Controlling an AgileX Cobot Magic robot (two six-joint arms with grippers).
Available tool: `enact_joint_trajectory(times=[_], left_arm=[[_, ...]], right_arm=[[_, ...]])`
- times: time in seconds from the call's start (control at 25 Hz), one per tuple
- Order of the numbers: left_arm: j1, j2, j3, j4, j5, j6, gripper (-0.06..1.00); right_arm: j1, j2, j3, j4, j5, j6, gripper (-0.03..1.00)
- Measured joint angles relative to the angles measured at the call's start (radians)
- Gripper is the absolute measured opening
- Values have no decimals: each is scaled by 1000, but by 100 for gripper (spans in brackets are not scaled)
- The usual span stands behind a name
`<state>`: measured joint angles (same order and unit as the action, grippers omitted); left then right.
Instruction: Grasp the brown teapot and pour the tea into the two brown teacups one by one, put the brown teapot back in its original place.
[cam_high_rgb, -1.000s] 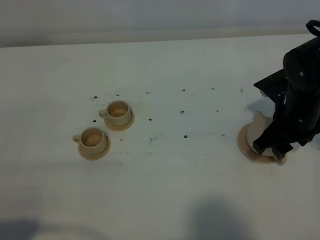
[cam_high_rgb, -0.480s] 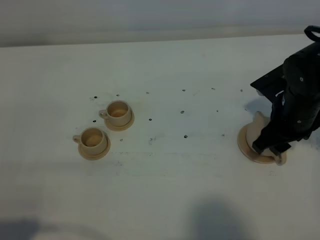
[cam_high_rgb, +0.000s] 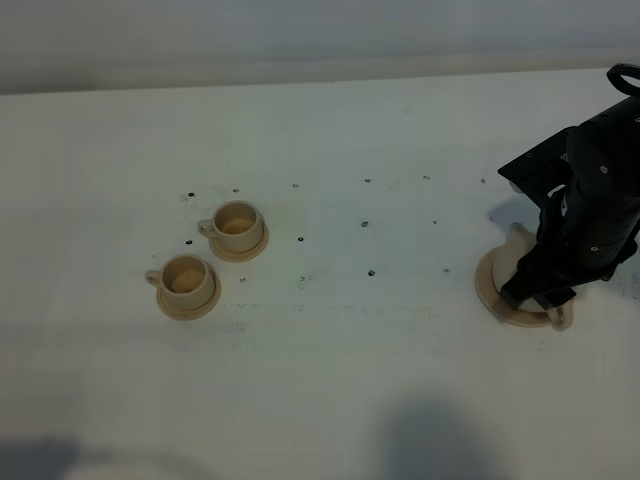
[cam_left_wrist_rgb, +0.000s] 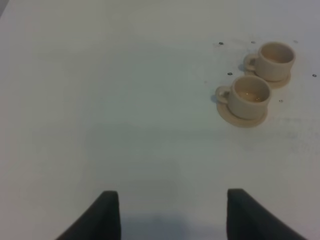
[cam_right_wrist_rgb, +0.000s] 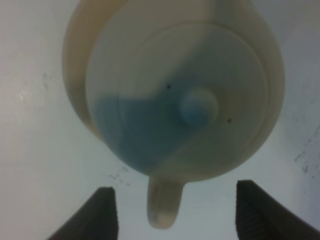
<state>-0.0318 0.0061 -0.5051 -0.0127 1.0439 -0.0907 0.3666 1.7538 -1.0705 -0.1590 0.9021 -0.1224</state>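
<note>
Risk at closure: right gripper (cam_right_wrist_rgb: 172, 212) apart either side of handle (cam_right_wrist_rgb: 164, 205) of brown teapot (cam_right_wrist_rgb: 175, 95); off-centre pinch liable to twist it, slop tea. Left gripper (cam_left_wrist_rgb: 170, 215) apart, idle over counter (cam_left_wrist_rgb: 100, 100).

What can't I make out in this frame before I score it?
Teapot, high view: body partly hidden under the right arm; spout and handle show.
Teapot, right wrist view: blurred from closeness; spout cut off by the frame edge.
Cups: hard to tell whether they hold a little tea.
Left hand: outside the high view; wrist view shows only fingertips.
</note>
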Motion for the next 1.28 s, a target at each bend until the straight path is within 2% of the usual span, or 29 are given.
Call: enact_joint_trajectory(times=[0.32, 1.28], left_arm=[[0, 0, 0, 0, 0, 0, 47], [0, 0, 0, 0, 0, 0, 47]], right_arm=[[-33, 26, 1, -1, 2, -12, 54], [-52, 43, 1, 8, -1, -48, 54]])
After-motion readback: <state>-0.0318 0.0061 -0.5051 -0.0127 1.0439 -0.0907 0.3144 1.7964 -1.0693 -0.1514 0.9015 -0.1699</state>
